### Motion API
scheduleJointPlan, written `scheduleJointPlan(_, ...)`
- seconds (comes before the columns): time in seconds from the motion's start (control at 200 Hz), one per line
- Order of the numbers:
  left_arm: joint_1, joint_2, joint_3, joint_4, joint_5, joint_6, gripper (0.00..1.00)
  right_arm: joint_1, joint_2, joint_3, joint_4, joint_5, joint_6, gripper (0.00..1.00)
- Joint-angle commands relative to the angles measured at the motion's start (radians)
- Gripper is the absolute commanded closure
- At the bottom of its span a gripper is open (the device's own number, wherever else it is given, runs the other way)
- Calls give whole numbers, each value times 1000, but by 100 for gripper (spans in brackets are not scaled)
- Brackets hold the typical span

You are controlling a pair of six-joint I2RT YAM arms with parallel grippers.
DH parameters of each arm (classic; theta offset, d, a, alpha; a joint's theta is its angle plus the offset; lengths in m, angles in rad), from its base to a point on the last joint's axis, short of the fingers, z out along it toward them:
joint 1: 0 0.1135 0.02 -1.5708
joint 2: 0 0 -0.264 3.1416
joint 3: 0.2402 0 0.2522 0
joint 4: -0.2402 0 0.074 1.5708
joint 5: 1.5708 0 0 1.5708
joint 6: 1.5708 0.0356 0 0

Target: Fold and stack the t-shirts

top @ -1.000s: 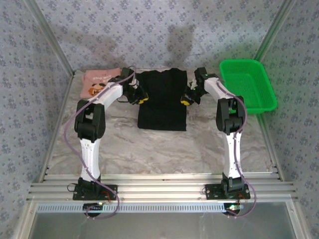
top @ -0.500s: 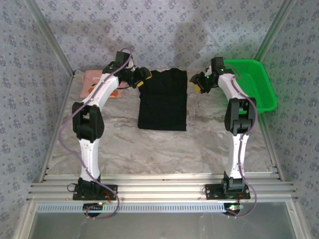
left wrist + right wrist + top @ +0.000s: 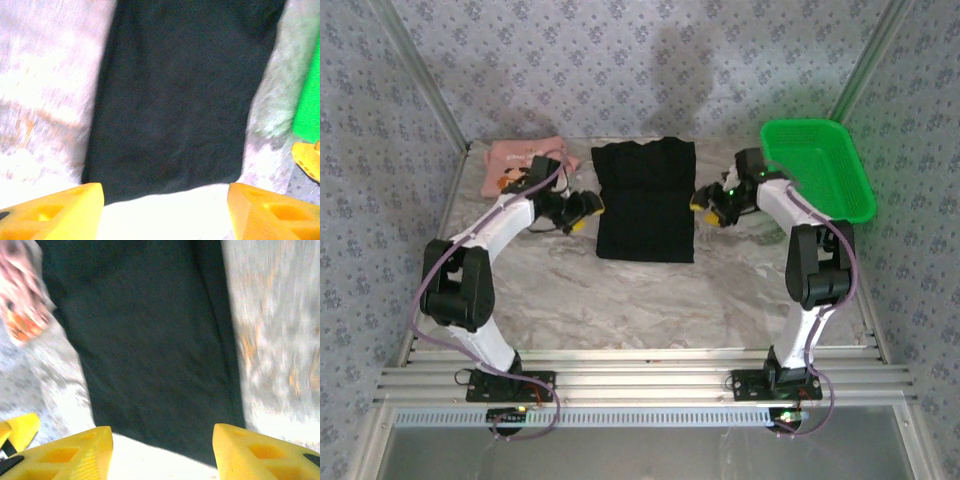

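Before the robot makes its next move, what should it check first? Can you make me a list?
1. Left tool open with nothing in it: ok.
2. Right tool open with nothing in it: ok.
3. Black t-shirt lying flat between the two tools, folded into a narrow strip: ok.
4. Pink t-shirt stacked with the black one: not ok, it lies apart at the far left of the table.
5. Green basket away from both shirts: ok.
6. Black t-shirt smooth, with no wrinkles: cannot tell, the wrist views are blurred.
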Motion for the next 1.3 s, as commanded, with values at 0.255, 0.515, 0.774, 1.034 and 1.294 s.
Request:
scheduleJointPlan(0.255, -11, -65, -250, 184, 102, -64, 35, 79, -101, -330, 191, -16, 31, 42)
scheduleJointPlan(0.515, -15, 1, -299, 323, 102, -118, 35, 86, -67, -357, 253, -23, 55, 42)
scheduleJointPlan(0.774, -22, 64, -307, 400, 86, -152, 37, 109, -28, -352, 288, -14, 89, 44)
scheduleJointPlan(1.034, -61, 119, -277, 456, 102, -190, 42, 119, 5, -341, 302, 12, 104, 50)
scheduleJointPlan(1.294, -86, 142, -258, 428, 95, -189, 77, 128, 24, -327, 313, 22, 122, 78)
